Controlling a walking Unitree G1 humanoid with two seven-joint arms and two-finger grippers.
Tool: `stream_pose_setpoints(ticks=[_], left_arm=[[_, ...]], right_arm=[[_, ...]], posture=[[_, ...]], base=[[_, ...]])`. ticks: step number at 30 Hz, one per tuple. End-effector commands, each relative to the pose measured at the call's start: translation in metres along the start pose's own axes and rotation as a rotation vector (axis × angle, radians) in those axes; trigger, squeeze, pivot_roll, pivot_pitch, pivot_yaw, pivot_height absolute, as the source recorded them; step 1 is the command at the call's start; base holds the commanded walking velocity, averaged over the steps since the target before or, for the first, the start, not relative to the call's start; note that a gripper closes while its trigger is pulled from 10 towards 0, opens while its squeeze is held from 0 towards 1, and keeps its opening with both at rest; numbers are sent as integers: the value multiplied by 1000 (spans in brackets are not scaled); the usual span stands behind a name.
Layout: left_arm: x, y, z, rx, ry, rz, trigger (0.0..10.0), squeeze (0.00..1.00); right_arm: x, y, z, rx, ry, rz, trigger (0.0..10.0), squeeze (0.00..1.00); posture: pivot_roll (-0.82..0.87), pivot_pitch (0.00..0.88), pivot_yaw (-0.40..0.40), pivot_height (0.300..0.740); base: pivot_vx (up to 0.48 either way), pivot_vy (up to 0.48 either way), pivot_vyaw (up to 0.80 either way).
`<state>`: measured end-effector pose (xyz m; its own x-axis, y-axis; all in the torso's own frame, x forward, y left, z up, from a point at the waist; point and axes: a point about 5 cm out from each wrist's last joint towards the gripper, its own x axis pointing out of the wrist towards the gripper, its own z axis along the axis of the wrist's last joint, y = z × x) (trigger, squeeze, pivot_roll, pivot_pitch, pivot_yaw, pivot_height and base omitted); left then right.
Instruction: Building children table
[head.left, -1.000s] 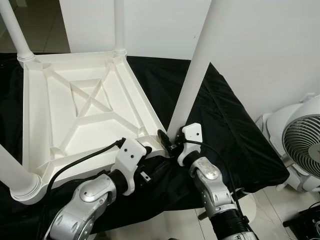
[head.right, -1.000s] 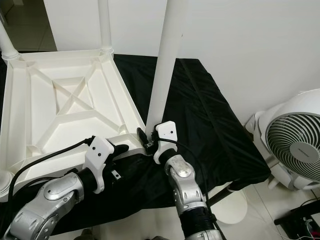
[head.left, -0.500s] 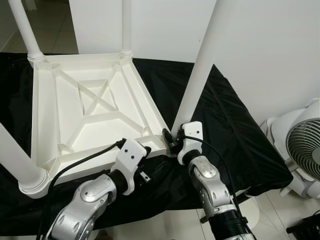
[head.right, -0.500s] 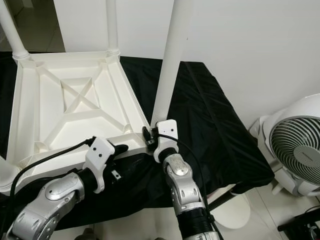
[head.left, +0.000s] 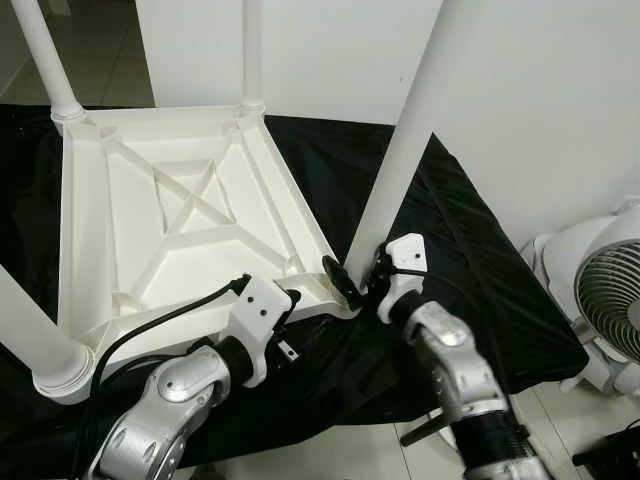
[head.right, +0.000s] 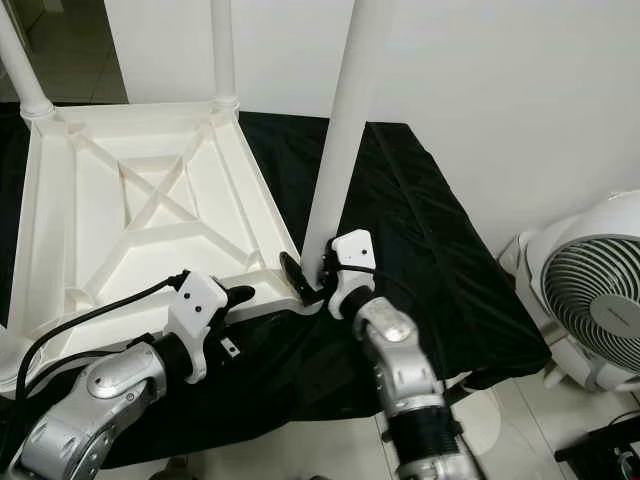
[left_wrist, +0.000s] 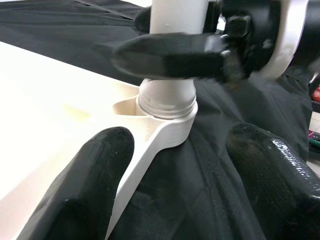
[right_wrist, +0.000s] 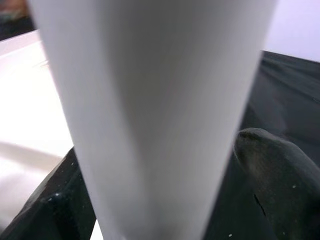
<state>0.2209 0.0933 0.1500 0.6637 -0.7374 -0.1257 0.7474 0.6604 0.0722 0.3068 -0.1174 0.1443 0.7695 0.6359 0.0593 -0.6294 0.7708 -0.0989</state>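
Left wrist view: leg base (left_wrist: 167, 102) seated in the corner socket (left_wrist: 172, 131) of the white tabletop, threaded collar visible at the joint. One black finger (left_wrist: 170, 55) of the right tool crosses the front of the leg just above the collar. The left tool's own two fingers (left_wrist: 95, 170) stand wide apart, one over the tabletop edge, one over the black cloth, nothing between them.

Right wrist view: close-up of the leg (right_wrist: 160, 115) between two black fingers (right_wrist: 280, 170), one on each side; contact cannot be confirmed from here.

Head views: upturned tabletop (head.left: 170, 215) lies underside up on the cloth-covered bench (head.left: 470, 250), left-centre of frame, ribs forming an X. Long axis of the held leg (head.left: 410, 140) runs near vertical, leaning slightly to upper right, out of the frame top. Three other legs stand at the remaining corners.

Right tool (head.left: 362, 282): forearm rises from lower right, wrist bent inward, fingers closed round the foot of the leg at the near-right corner.

Left tool (head.left: 292, 303): forearm enters from lower left, pointing at the same corner, just short of the tabletop edge.

White fan (head.right: 590, 300) at the right edge.
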Motion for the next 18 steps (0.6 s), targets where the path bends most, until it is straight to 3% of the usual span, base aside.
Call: stream_pose_setpoints(ticks=[1,9,14,15,17,18], left_arm=[[-1,0,-1,0,5,-13,10000,0],[-3,0,0,3,8,-15,10000,0],[-5,0,1,1,9,-14,10000,0],[-5,0,1,1,9,-14,10000,0],[-5,0,1,1,10,-14,10000,0],[-5,0,2,0,9,-13,10000,0]], right_arm=[[-2,-4,-2,-3,11,91,10000,0],[3,-16,-6,-109,78,304,10000,0],[12,-19,-10,-159,116,367,10000,0],[14,-20,-11,-163,127,377,4549,0],[15,-20,-12,-163,133,382,4549,0],[16,-20,-13,-165,139,391,0,0]], posture=[[187,13,-113,740],[197,21,-99,740],[201,27,-95,740],[203,30,-93,740],[203,30,-93,740],[203,35,-91,740]], base=[[0,0,0],[0,0,0],[0,0,0],[0,0,0],[0,0,0],[0,0,0]])
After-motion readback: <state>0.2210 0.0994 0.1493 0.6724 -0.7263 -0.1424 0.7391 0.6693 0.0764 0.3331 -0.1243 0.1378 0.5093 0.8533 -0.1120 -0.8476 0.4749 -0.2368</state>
